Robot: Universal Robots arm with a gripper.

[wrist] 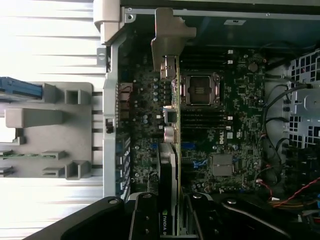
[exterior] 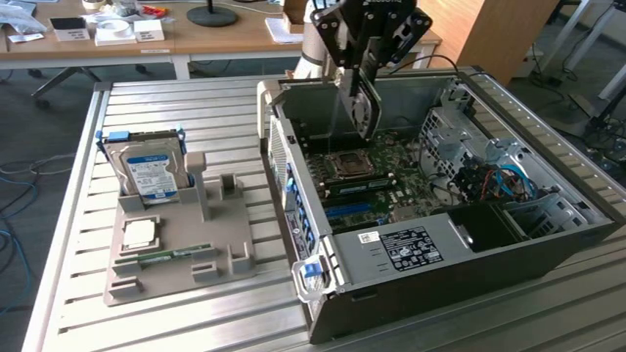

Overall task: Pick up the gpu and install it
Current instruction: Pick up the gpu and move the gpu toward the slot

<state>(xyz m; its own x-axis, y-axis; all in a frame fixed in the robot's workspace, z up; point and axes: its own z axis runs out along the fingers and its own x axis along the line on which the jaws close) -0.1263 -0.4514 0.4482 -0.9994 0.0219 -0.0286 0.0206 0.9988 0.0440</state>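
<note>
A grey holder [exterior: 220,242] with a hard drive [exterior: 152,172] sits on the counter [exterior: 196,308] at the exterior view's left. To its right, over the open computer case [exterior: 547,242], the claw [exterior: 364,70] points straight down, partly closed on the gpu [exterior: 360,110]. The card hangs edge-down above the motherboard [exterior: 372,183], its top edge hidden between the fingers. It does not touch the board yet.

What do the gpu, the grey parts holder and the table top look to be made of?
gpu: a dark circuit board seen edge-on, with a pale bracket that looks like dull sheet metal, going by its bent, flat shape.
parts holder: matte grey-beige with blocky moulded slots, so likely plastic.
table top: silvery ribbed slats with a soft sheen, probably aluminium.
</note>
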